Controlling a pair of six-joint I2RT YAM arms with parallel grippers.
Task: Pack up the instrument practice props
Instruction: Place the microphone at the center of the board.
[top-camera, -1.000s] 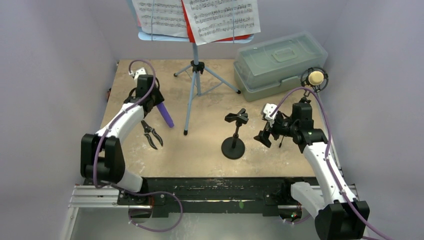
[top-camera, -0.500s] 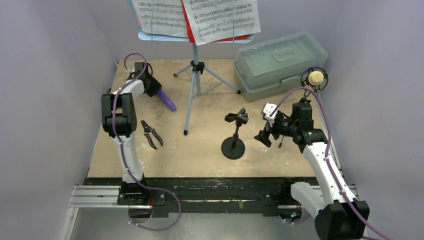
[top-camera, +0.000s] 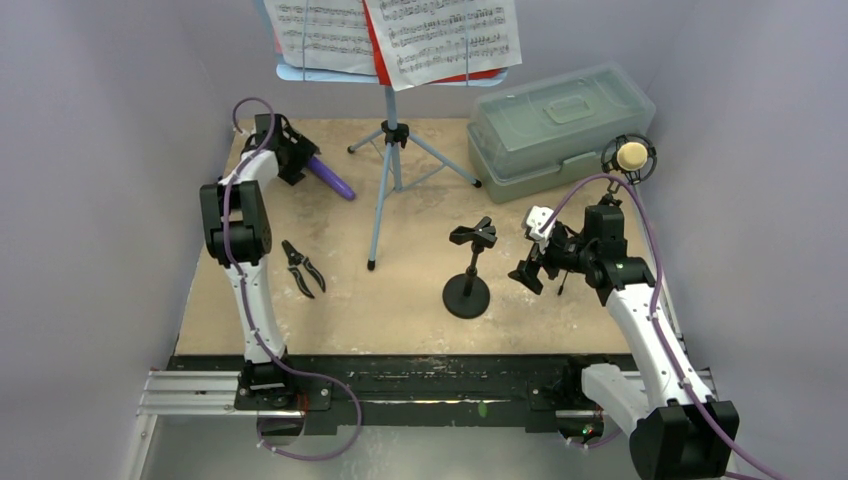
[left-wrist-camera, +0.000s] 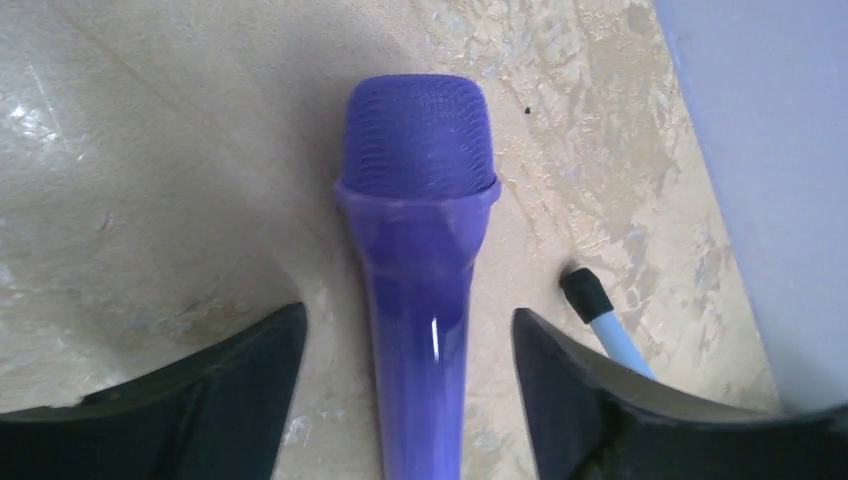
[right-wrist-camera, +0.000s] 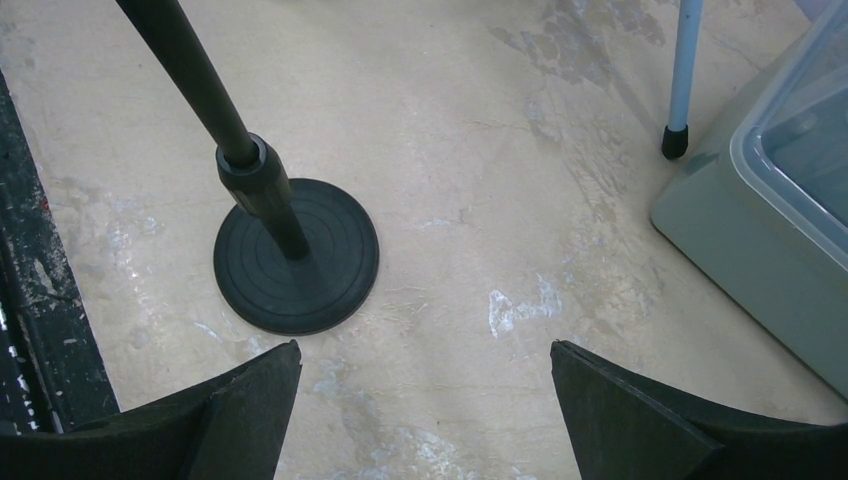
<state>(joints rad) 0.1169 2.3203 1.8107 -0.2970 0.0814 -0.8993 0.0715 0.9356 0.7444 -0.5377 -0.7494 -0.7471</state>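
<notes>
Left wrist view: the left gripper's (left-wrist-camera: 408, 318) matte black fingers stand apart, with a gap on either side of the glossy purple microphone (left-wrist-camera: 420, 200). It lies on the mottled tan table (left-wrist-camera: 150, 150), mesh head pointing away. A rubber-capped pale-blue rack leg (left-wrist-camera: 590, 298) stands near. The right gripper (right-wrist-camera: 425, 352) gapes wide above the table; the ribbed round-base mic holder (right-wrist-camera: 295, 262) stands ahead, the translucent box (right-wrist-camera: 740, 230) off to the side.

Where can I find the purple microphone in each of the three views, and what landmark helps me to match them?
Top external: the purple microphone is at upper left, left of the pale-blue tripod stand.
Left wrist: centre of the picture, head toward the top edge.
Right wrist: not in it.
Shared landmark: that stand; one black-capped foot of it shows in each wrist view.
</notes>
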